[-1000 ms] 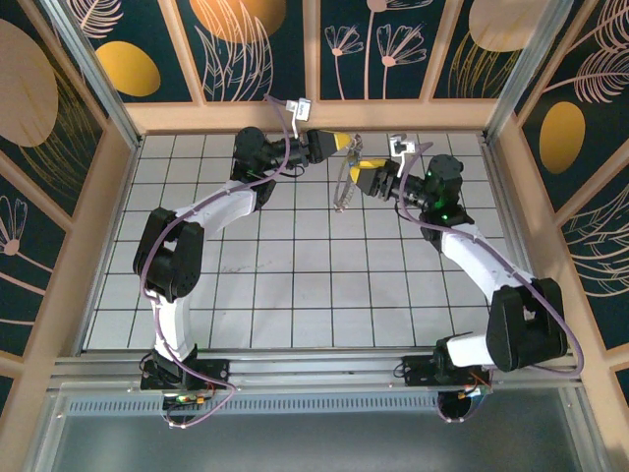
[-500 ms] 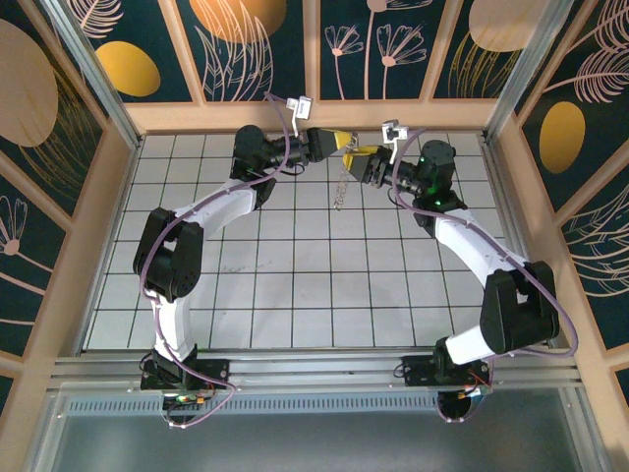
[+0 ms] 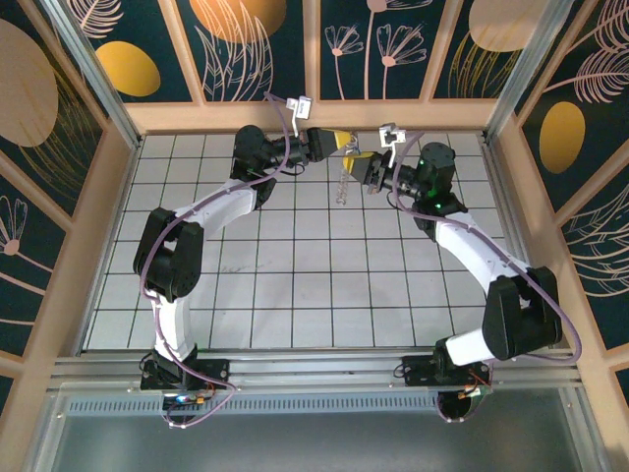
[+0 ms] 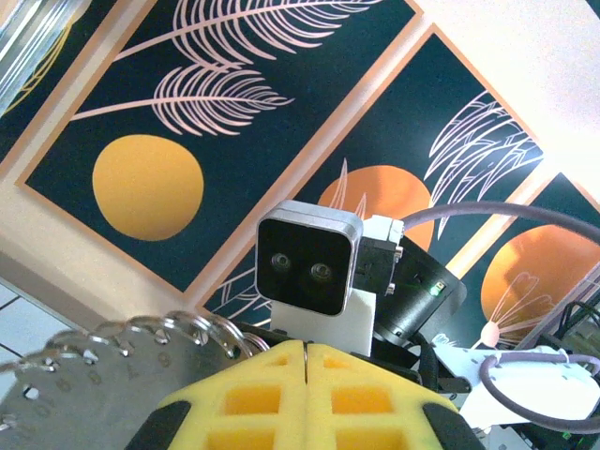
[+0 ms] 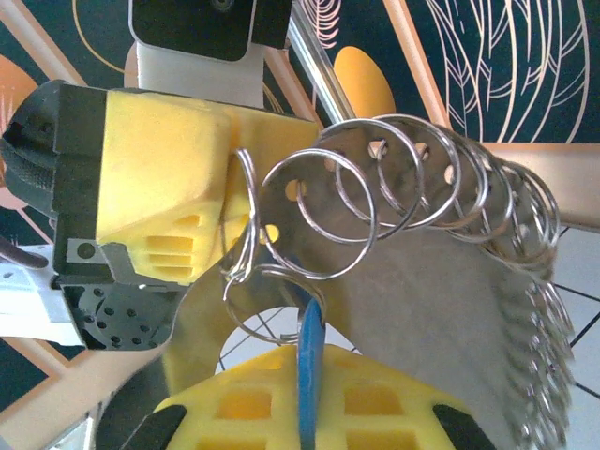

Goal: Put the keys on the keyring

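Top view: left claw (image 3: 343, 144) and right claw (image 3: 361, 161) meet tip to tip right at the top of the keyring (image 3: 341, 184), which hangs from them as a short silvery strand over the white tiled counter (image 3: 295, 265); it is too small here to tell the links or a key apart. Left wrist view: left claw (image 4: 307, 380) has its yellow pads pressed flat together with no gap. The keyring (image 4: 197, 328) shows as a row of wire loops along a holed metal strip just left of and below the pads. A white-and-black camera block (image 4: 309, 255) of the other arm sits right behind the keyring. Right wrist view: the keyring (image 5: 422, 178) arcs across as many overlapping steel rings. The left claw (image 5: 211, 202) is at the keyring's left end and seems to pinch the first ring, though the contact spot is partly hidden. Right claw (image 5: 305, 412), just below the keyring, is closed on the key (image 5: 310, 352). The key's blue edge stands upright between the yellow pads, its top touching a small ring at the keyring's lower left.
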Available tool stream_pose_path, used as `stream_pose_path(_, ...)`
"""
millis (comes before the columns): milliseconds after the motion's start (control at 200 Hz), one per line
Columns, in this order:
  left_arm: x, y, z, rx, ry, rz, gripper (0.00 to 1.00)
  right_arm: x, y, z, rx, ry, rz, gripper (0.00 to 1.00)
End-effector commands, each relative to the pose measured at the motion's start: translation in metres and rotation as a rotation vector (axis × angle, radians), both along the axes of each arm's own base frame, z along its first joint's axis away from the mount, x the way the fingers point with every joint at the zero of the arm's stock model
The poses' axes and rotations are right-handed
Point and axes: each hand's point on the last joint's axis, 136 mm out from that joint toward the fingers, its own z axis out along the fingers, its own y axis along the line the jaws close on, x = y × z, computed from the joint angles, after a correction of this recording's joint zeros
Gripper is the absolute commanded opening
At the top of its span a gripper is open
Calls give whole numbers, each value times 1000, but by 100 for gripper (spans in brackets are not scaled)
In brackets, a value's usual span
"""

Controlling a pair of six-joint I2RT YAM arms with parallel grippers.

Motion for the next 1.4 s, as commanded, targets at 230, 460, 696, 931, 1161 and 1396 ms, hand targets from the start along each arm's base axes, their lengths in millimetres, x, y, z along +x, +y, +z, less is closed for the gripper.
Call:
stream_pose_path(230, -8, 1, 22, -57, -64, -4, 0, -20, 23, 14, 1, -43, 91, 0)
stream_pose_path(460, -9, 1, 21, -61, -61, 0, 0, -14, 26, 4, -27, -16, 87, 0)
stream_pose_path(696, -8, 0, 18, -66, -55, 2, 0, -13, 23, 7, -5, -6, 60, 0)
stream_pose_path(931, -7, 1, 14, -79, -42, 12, 0, -11, 22, 9, 4, 13, 66, 26)
stream_pose_path(1161, -7, 3, 14, -101, -41, 21, 0, -19, -28, 19, 72, 29, -56, 36)
stream_pose_path(1396, -6, 7, 16, -133, -35, 36, 0, -28, -54, 64, 162, -34, -150, 39)
